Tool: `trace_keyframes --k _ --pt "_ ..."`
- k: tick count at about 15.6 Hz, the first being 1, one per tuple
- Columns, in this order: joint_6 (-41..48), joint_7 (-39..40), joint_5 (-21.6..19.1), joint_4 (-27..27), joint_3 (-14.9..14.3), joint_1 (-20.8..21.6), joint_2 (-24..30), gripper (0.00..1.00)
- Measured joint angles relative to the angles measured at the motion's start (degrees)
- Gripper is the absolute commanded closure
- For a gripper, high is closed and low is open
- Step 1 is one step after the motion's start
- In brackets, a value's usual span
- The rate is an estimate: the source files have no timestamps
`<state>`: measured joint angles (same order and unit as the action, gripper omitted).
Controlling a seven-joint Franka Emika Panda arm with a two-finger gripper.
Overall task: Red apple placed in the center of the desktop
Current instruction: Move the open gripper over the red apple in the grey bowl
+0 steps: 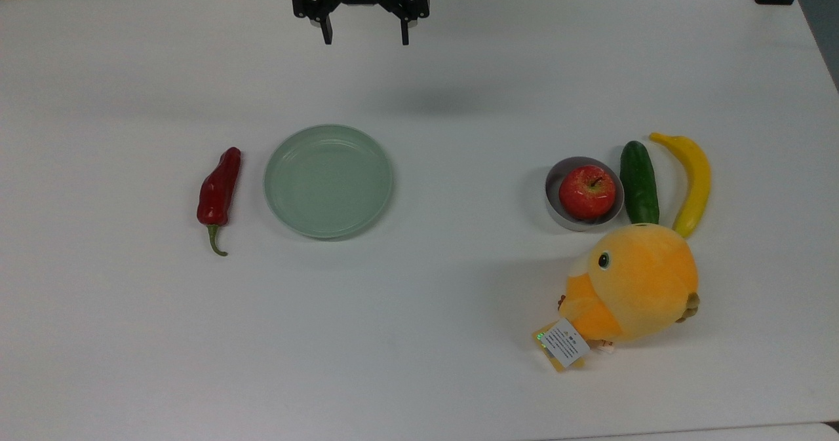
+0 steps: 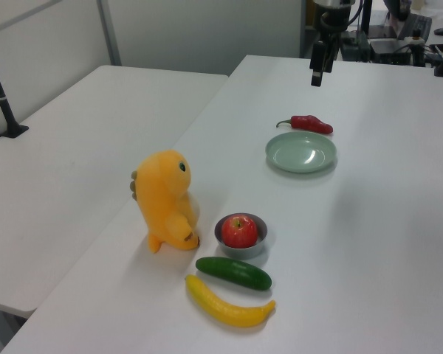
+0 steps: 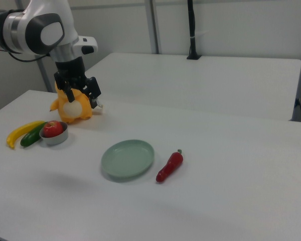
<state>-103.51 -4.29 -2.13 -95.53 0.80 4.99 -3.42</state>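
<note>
Released and empty, the pincer (image 1: 364, 37) hung with its two fingers spread wide apart above the far edge of the table (image 1: 419, 336) in the top view, well clear of everything on it. Nearest below it in the top view lay the pale green plate (image 1: 328, 180), with the red chili pepper (image 1: 219, 189) just beside it on the top view's left. Well off toward the top view's right, the red apple (image 1: 587, 192) sat stem up inside a small grey bowl (image 1: 555, 177). A cucumber (image 1: 639, 181) lay against that bowl's right side, a banana (image 1: 692, 181) just beyond it. An orange plush toy (image 1: 632, 284) stood in front of them, just clear of the bowl's rim.
</note>
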Motion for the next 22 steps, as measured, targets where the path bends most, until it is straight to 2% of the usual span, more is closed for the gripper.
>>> trace_keyframes --k 6,13,16,20,22 --pt "0.08 0.0 0.0 -0.13 0.43 0.58 -0.95 0.0" --pt "-4.1 -0.04 0.01 -0.12 5.65 2.68 -4.61 0.0" --pt "-4.69 -0.04 0.01 -0.08 6.13 5.34 -5.57 0.0" --pt "-6.1 -0.06 0.01 0.31 6.34 11.22 -8.44 0.0" --pt "-12.46 -0.08 0.01 0.45 6.2 14.2 -11.05 0.0"
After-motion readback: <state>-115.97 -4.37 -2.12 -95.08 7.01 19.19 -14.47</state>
